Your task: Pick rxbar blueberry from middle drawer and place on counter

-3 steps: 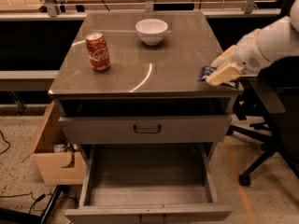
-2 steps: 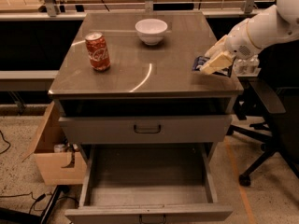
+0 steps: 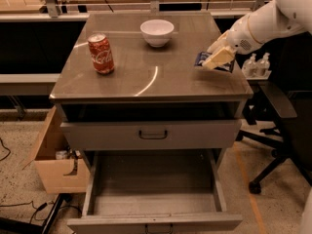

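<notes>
My gripper (image 3: 218, 58) is opening around the rxbar blueberry (image 3: 228, 67), a flat dark blue bar whose ends show on either side of the fingers. It has the bar just above the right side of the counter (image 3: 146, 67); I cannot tell if the bar touches the top. The white arm reaches in from the upper right. The middle drawer (image 3: 153, 222) is pulled fully open at the bottom, and its floor is bare. The drawer above it (image 3: 151, 134) is closed.
A red soda can (image 3: 101, 53) stands on the counter's left side and a white bowl (image 3: 157, 32) at the back centre. A cardboard box (image 3: 53, 165) sits on the floor at the left. A black office chair (image 3: 280, 126) and two bottles (image 3: 256, 63) are at the right.
My gripper has carried the bar left and a little farther back, from the counter's right edge to over its right side. The can, the bowl and the drawers have not moved.
</notes>
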Robot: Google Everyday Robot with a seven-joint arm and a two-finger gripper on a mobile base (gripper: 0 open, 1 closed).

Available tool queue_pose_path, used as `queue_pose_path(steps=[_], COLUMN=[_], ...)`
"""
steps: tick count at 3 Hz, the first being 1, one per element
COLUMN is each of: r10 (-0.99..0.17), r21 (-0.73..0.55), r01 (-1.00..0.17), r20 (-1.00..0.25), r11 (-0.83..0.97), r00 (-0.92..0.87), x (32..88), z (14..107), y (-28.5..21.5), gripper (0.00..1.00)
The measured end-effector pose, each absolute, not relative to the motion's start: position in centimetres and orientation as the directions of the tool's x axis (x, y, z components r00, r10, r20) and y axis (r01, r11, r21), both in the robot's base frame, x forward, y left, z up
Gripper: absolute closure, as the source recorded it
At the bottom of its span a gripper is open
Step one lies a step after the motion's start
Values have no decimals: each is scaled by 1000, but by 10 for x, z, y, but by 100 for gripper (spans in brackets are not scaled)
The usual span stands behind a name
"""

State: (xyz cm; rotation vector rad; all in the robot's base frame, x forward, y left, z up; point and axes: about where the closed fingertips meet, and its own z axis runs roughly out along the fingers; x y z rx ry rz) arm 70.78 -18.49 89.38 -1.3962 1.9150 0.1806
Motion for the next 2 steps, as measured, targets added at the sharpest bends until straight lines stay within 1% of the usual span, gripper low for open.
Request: queue_pose_path(steps=[2], r10=[-762], r21=[-294], r01=[-873], r20=[-634], r11=[390], r00=[-127], x=[709], z=[889], y=[-180], gripper=[38])
